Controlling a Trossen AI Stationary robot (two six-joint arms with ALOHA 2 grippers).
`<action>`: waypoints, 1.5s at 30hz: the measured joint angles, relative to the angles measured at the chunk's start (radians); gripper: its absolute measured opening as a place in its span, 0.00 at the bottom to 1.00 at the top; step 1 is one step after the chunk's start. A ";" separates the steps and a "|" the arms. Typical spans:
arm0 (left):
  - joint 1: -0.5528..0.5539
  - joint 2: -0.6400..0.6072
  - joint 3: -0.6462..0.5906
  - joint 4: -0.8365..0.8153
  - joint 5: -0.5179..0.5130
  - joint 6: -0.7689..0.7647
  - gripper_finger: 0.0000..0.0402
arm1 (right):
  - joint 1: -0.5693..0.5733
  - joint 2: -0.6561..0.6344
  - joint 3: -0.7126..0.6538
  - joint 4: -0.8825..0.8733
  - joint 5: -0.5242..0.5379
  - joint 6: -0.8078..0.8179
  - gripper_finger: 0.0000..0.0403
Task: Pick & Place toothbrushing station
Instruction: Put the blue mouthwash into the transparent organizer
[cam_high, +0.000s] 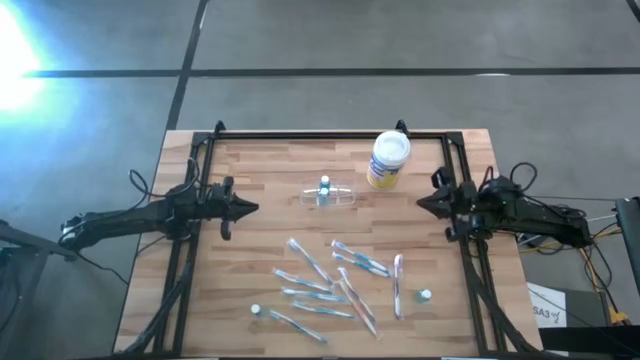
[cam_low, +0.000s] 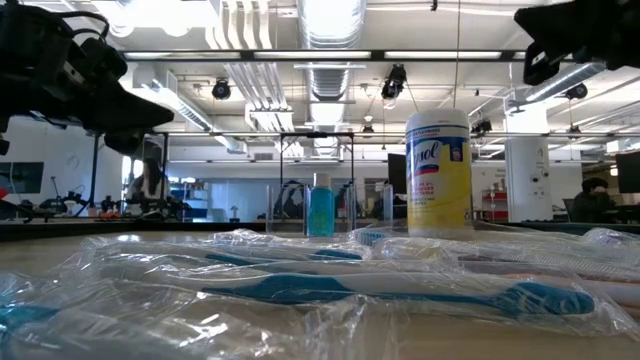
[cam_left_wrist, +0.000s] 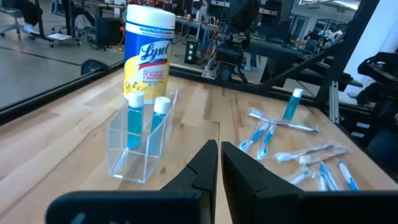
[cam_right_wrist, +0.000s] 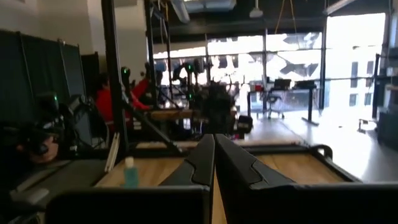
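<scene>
**Spotter:** Where's the toothbrushing station (cam_high: 328, 194) sitting for you?

**Me:** From overhead I have it on the wooden table (cam_high: 260, 260), in the far half, roughly midway between my two arms. It's a clear holder standing upright, with two small blue tubes with white caps standing in it. The yellow-labelled canister (cam_high: 388, 160) stands just beyond it toward the right, close but not touching.

**Spotter:** And the left gripper (cam_high: 250, 208)?

**Me:** It's at the left side of the table, pointing in toward the middle. Its fingers are pressed together, nothing between them. On my left wrist camera the station (cam_left_wrist: 142, 138) lies ahead of the fingertips (cam_left_wrist: 211, 151) and off to one side, clearly apart from them, with the canister (cam_left_wrist: 147, 53) behind it. So the holder is not between the jaws and nothing touches it.

**Spotter:** Right side?

**Me:** The right gripper (cam_high: 423, 201) is moving at the right edge of the table, pointing inward, its fingers also closed against each other and holding nothing. The station lies well apart from it, past the canister's near side. I cannot make out the holder on the right wrist camera.

**Spotter:** Anything else on the table?

**Me:** A scatter of wrapped toothbrushes (cam_high: 335, 280) in the near half, in front of the station and apart from it, plus a couple of loose small tubes (cam_high: 424, 296) among them. At table height the wrapped brushes (cam_low: 400, 292) fill the foreground.
</scene>
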 joint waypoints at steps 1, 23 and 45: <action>0.000 0.000 0.000 0.000 -0.002 0.000 0.06 | 0.000 0.001 0.000 -0.017 0.000 0.000 0.03; -0.001 -0.001 0.020 -0.001 0.021 -0.088 0.06 | 0.000 0.223 0.397 -0.603 0.254 0.090 0.03; 0.000 -0.001 0.025 -0.018 0.021 -0.028 0.06 | 0.096 0.796 0.882 -1.287 0.285 0.328 0.14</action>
